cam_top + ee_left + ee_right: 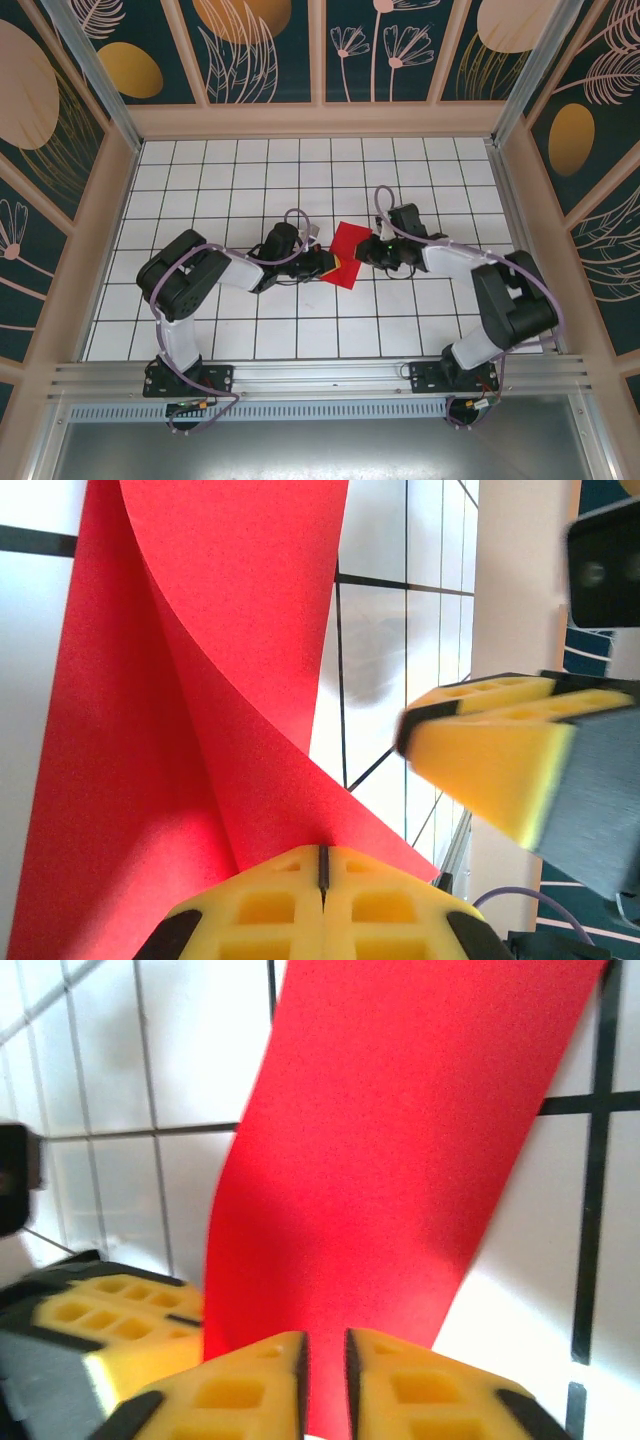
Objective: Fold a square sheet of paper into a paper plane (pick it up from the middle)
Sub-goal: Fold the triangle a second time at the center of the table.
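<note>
The red square sheet of paper [347, 254] sits mid-table between both grippers, bent and partly lifted off the white tiles. My left gripper [322, 264] holds its left edge. In the left wrist view the yellow fingers are pressed together at the left gripper [322, 865], pinching the sheet [200, 680], which curls up in a twisted fold. My right gripper [366, 250] is at the sheet's right edge. In the right wrist view the right gripper [325, 1365] has a narrow gap between its fingers, and the red paper [400, 1140] shows through it.
The right arm's yellow fingers [490, 745] hang close by in the left wrist view, and the left arm's fingers [100, 1310] show at the lower left of the right wrist view. Patterned walls [320, 50] enclose the tiled table [250, 180].
</note>
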Controlling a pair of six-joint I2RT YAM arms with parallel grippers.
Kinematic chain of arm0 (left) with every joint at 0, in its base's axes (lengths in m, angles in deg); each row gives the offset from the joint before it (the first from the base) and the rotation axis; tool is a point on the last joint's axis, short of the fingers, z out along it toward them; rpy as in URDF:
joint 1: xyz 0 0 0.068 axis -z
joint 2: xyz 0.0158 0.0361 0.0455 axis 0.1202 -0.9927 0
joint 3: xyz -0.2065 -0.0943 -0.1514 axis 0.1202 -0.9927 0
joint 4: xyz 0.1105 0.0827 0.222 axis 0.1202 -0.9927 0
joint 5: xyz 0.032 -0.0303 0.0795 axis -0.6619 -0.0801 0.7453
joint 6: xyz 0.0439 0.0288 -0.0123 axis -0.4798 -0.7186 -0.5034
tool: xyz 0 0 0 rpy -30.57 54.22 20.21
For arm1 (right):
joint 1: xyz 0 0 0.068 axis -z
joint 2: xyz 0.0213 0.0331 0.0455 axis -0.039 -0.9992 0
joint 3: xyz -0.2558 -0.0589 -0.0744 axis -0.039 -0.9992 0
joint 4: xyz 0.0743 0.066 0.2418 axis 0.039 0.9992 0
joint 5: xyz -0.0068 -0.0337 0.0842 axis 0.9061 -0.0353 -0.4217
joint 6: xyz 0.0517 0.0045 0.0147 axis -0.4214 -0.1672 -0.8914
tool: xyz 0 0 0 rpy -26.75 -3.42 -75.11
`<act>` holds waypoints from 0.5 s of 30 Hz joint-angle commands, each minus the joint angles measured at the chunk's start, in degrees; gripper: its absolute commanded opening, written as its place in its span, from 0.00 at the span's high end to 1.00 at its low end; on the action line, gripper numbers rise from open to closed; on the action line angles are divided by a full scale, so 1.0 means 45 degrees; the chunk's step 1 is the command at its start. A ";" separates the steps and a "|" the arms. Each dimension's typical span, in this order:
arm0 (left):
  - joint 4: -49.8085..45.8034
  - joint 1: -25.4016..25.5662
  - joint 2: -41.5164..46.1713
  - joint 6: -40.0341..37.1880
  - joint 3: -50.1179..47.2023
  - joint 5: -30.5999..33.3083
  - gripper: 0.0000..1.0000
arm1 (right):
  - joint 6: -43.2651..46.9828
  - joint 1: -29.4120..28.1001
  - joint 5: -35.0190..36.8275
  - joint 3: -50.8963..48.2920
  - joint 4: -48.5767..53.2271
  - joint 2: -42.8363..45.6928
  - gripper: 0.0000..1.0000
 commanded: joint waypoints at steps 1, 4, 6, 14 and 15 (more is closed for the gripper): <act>0.0534 0.0087 -0.0223 0.0099 0.0313 -0.0145 1.00 | -0.0342 0.0175 -0.0668 -0.0556 -0.0945 0.0925 0.68; 0.0514 0.0084 -0.0252 0.0087 0.0334 -0.0165 1.00 | -0.0113 0.0160 -0.1531 -0.0724 -0.1425 0.1043 0.56; 0.0531 0.0084 -0.0301 0.0114 0.0353 -0.0170 1.00 | -0.0013 0.0156 -0.1934 -0.0785 -0.1611 0.0877 0.52; 0.0535 0.0092 -0.0301 0.0107 0.0364 -0.0153 1.00 | 0.0408 -0.0267 -0.2507 -0.0310 -0.1646 -0.0149 0.53; 0.0534 0.0093 -0.0301 0.0106 0.0365 -0.0161 1.00 | 0.0446 -0.0322 -0.2492 -0.0199 -0.1603 -0.0323 0.54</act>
